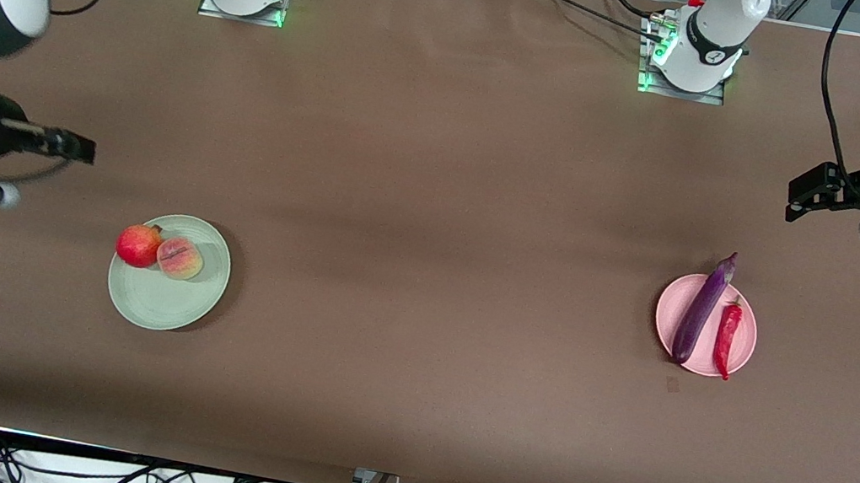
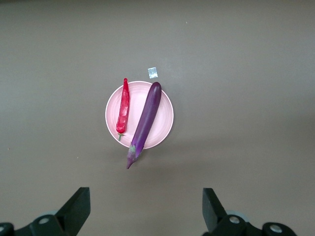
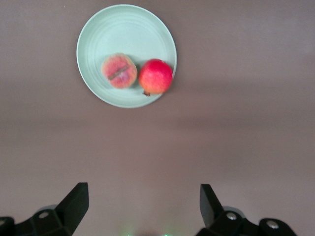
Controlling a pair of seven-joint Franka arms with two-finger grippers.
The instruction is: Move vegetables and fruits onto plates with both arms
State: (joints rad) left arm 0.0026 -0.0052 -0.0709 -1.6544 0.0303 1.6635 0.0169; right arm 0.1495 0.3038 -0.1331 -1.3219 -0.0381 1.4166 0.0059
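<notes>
Main risk: eggplant [image 1: 703,308] overhangs the pink plate [image 1: 747,344] rim at the stem end, so any knock could roll it off. Red fruit [image 1: 138,246] sits on the mint plate [image 1: 195,304] edge and could slip off too. Chili's tip overhangs the rim; peach-like fruit [image 1: 179,258] sits fully on. Left gripper [image 2: 146,209] hangs raised over the table's left-arm end, fingers spread, empty. Right gripper [image 3: 143,204] likewise at the right-arm edge, jaws apart. Left waits; right moves.

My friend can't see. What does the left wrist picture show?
A pink plate on a brown table holds a purple eggplant and a red chili side by side. The eggplant's cap sticks out past the rim, and the left claw hangs open above.
</notes>
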